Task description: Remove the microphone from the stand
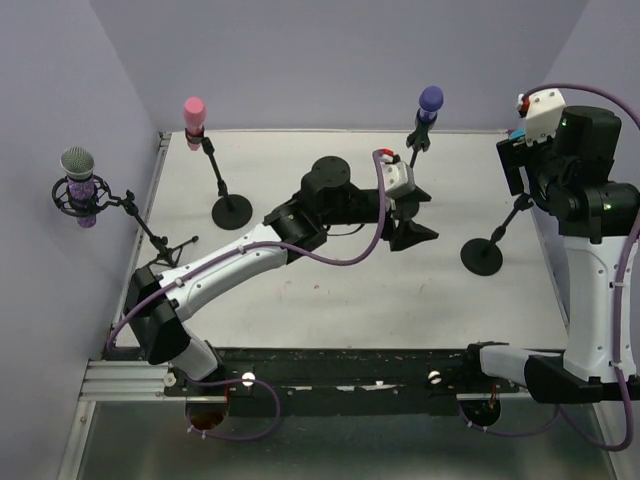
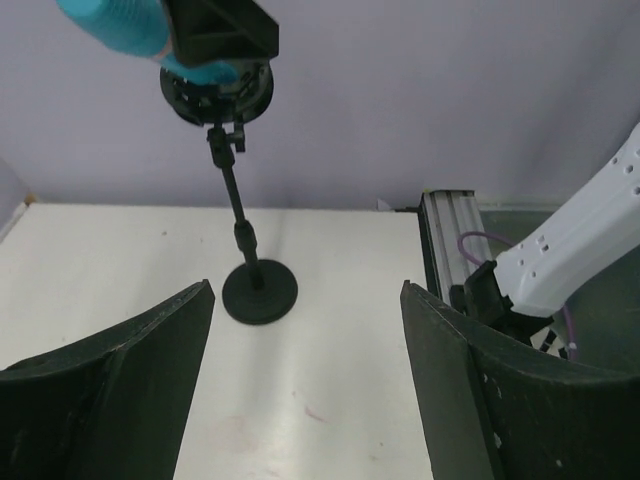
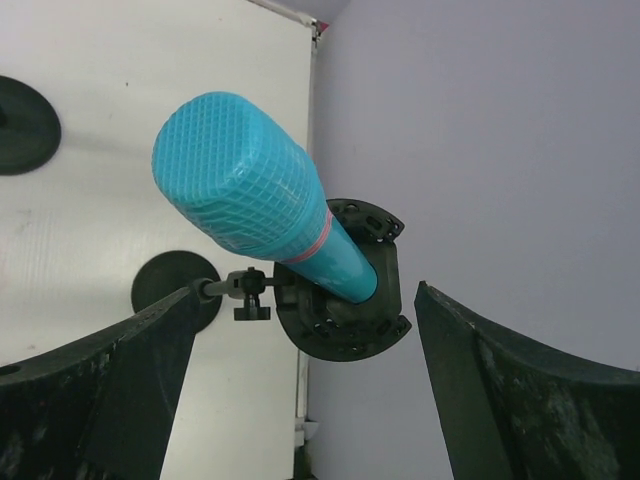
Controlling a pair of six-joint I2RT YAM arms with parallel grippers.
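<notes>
A teal microphone [image 3: 240,190] with a mesh head sits in a round black shock mount [image 3: 345,300] on a thin black stand [image 1: 505,225] with a disc base [image 1: 482,257], at the table's right side. My right gripper [image 3: 305,300] hangs open above it, one finger on each side of the mount, touching nothing. In the top view that gripper [image 1: 516,165] covers the microphone. My left gripper [image 1: 420,215] is open and empty over mid-table, facing the stand. The left wrist view shows the teal microphone [image 2: 115,25], the mount [image 2: 215,90] and the base [image 2: 260,292] beyond my left gripper [image 2: 305,300].
Other stands are on the table: a grey microphone [image 1: 78,165] in a shock mount at the far left, a pink one [image 1: 194,112] at the back left, a purple one [image 1: 430,99] at the back. Lilac walls enclose three sides; an aluminium rail [image 1: 120,380] edges the front.
</notes>
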